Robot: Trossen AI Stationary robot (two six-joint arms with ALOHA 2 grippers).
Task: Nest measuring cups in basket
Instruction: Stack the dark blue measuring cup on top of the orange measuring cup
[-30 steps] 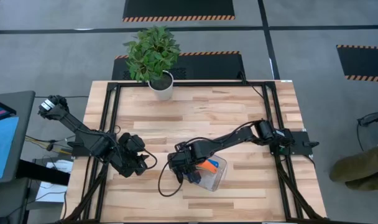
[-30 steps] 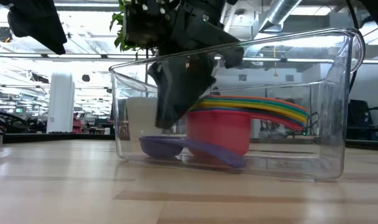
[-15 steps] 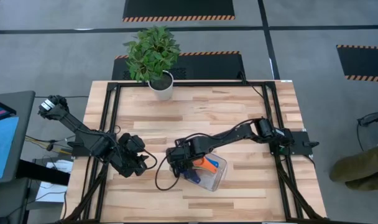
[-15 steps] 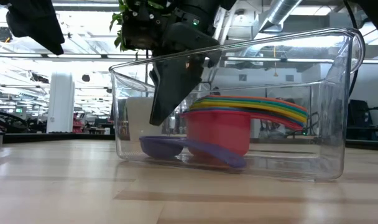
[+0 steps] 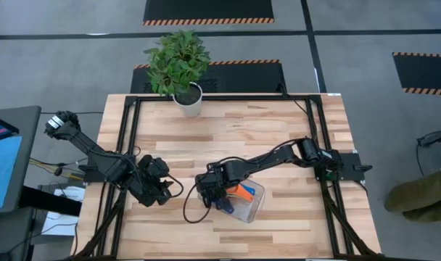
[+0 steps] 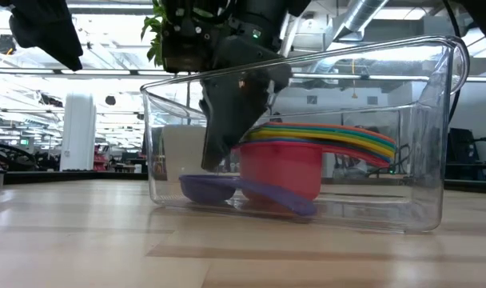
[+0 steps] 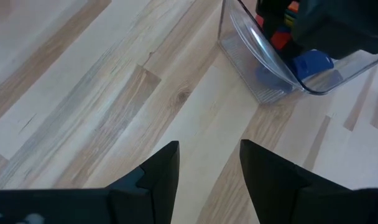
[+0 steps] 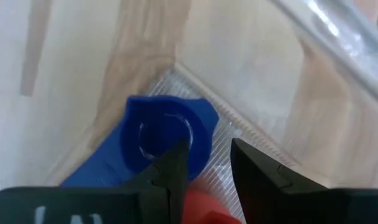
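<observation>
Basket (image 5: 251, 205) of clear plastic is sitting on the wooden desk (image 5: 235, 138) in the lower centre of the high view, and the measuring cups are lying inside it. In the low view a nested stack (image 6: 307, 156) is standing at mid-frame within the clear walls, the red cup (image 6: 281, 170) outermost with orange, yellow, green and blue handles fanning toward the right. A dark blue cup (image 6: 215, 189) is lying alone on the basket floor, just left of the stack.

The right claw (image 8: 204, 165) is reaching down into the basket's left end, its fingers slightly apart and gripping nothing, hovering directly over the dark blue cup in the right wrist view.

The left claw (image 7: 207, 168) is waiting at the lower left of the high view, fingers apart and empty above bare wood, well apart from the basket.

A potted plant (image 5: 179, 64) is standing at the upper edge of the desk.
</observation>
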